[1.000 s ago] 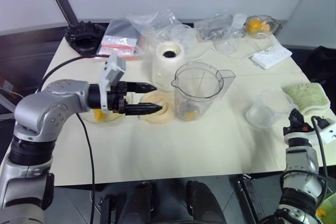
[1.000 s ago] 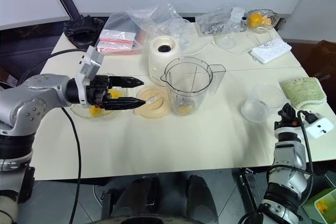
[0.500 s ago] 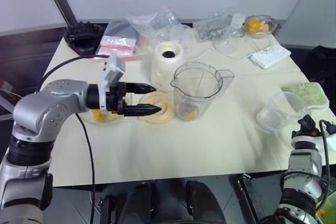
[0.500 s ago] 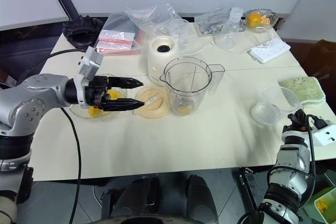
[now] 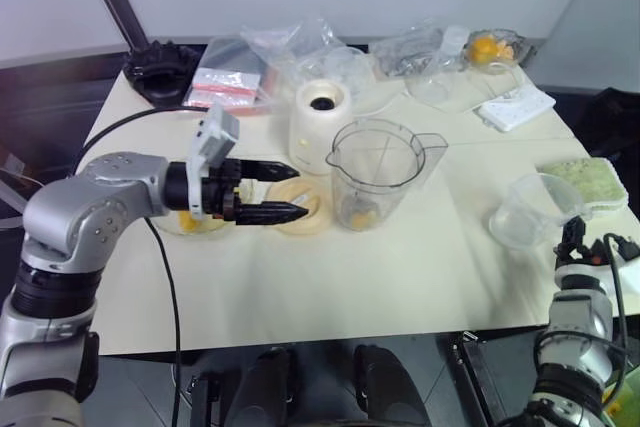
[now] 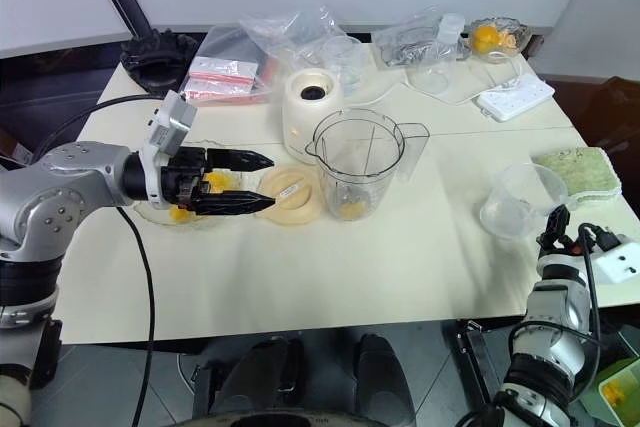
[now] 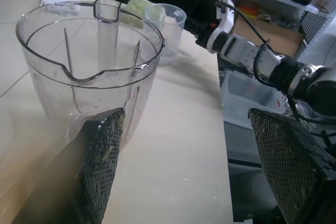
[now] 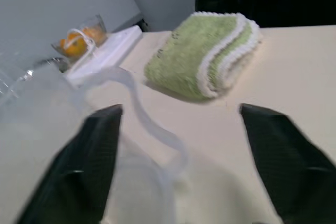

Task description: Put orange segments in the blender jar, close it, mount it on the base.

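Yellow-orange segments (image 6: pixel 178 213) lie half hidden under your left tool (image 6: pixel 258 182), its fingers apart. Just past its tips stands the blender jar (image 6: pixel 358 163), the base (image 6: pixel 311 102) behind. Your right tool (image 8: pixel 178 177) gapes beside the blurred measuring cup (image 6: pixel 518 201).

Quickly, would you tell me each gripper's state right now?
Left gripper: open, holding nothing.
Right gripper: open, holding nothing.

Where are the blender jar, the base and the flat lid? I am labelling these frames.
blender jar (image 5: pixel 385 172), left eye view, on its clear front wall.
base (image 5: pixel 322 117), left eye view, on its cream side.
flat lid (image 6: pixel 290 197), right eye view, on its top face.
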